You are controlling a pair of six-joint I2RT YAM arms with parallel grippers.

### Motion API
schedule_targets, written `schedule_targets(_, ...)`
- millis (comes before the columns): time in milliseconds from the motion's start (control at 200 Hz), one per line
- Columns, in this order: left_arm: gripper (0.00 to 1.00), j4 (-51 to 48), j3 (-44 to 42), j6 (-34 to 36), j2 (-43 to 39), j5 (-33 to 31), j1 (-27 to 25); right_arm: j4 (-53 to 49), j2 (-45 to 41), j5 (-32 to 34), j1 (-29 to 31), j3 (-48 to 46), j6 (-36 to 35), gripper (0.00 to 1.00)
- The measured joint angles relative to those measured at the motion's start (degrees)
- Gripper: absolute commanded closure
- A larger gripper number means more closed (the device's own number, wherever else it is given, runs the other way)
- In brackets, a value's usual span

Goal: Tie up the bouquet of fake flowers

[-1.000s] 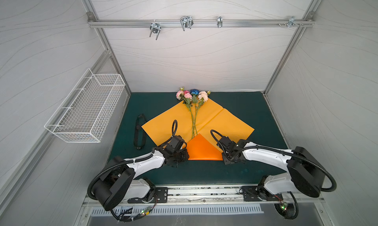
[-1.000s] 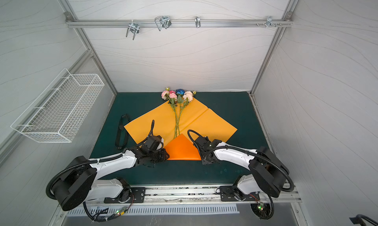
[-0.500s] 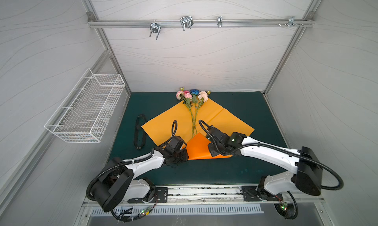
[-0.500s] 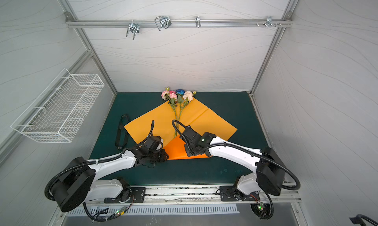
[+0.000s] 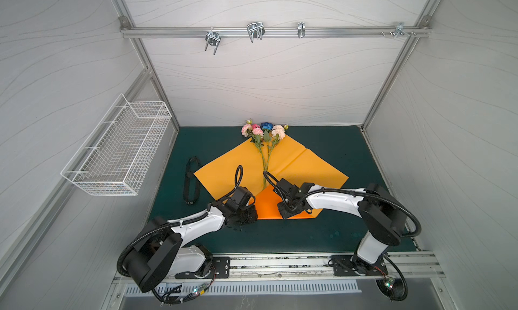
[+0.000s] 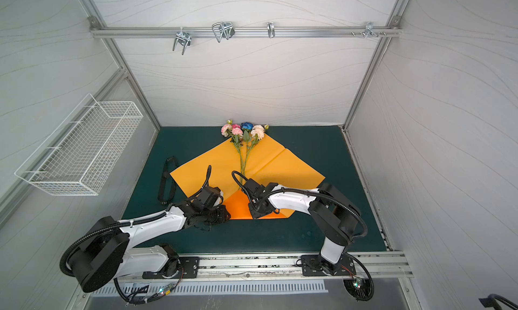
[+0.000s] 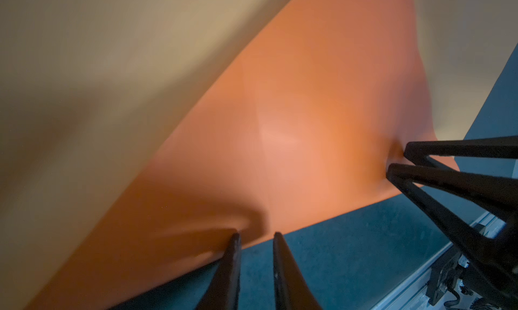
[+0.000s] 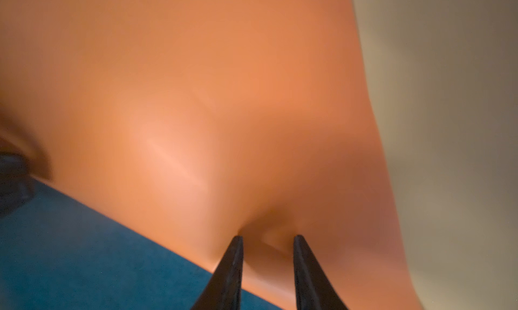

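Fingers of the left gripper [image 7: 256, 234] stand narrowly parted with nothing between them, tips at the creased edge of the folded flap [image 5: 267, 206], apparently pinning it. Those of the right gripper [image 8: 267, 237] are partly open and dug into that flap, puckering it; firm hold unconfirmed. The flap belongs to the orange paper sheet [image 5: 311, 165], judged wrapping. The bouquet of fake flowers [image 5: 265, 136] lies along its centre, blossoms beyond the far corner. The black ribbon [image 5: 190, 202] lies untouched beside
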Motion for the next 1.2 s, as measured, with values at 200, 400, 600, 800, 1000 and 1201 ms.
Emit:
schedule_targets(200, 0.77, -6.7, 0.0, -0.2, -3.2, -3.3, 1.5, 1.7, 0.0, -1.1, -1.2, -0.2, 0.7, 0.67)
schedule_targets(400, 0.75, -12.5, -1.3, -1.9, -8.4, -7.6, 6.2, 2.6, 0.0, -1.4, -1.6, -0.3, 0.6, 0.68)
schedule_targets(600, 0.74, -14.8, -1.6, -2.6, -12.5, -11.5, 9.0, 3.0, 0.1, -1.9, -1.7, -0.3, 0.6, 0.68)
schedule_targets(800, 0.71, -18.5, -1.5, -2.4, -12.5, -14.7, 15.3, 3.3, 0.2, -2.5, -1.7, -0.3, 0.6, 0.68)
schedule_targets(1000, 0.19, -20.8, 1.1, -1.3, -13.4, -16.7, 21.9, 3.6, 0.3, -3.0, -1.7, -0.3, 0.6, 0.69)
schedule_targets(1201, 0.04, -13.3, 4.2, 0.0, -10.5, -17.3, 30.0, 3.8, 0.3, -3.4, -1.9, -0.3, 0.4, 0.69)
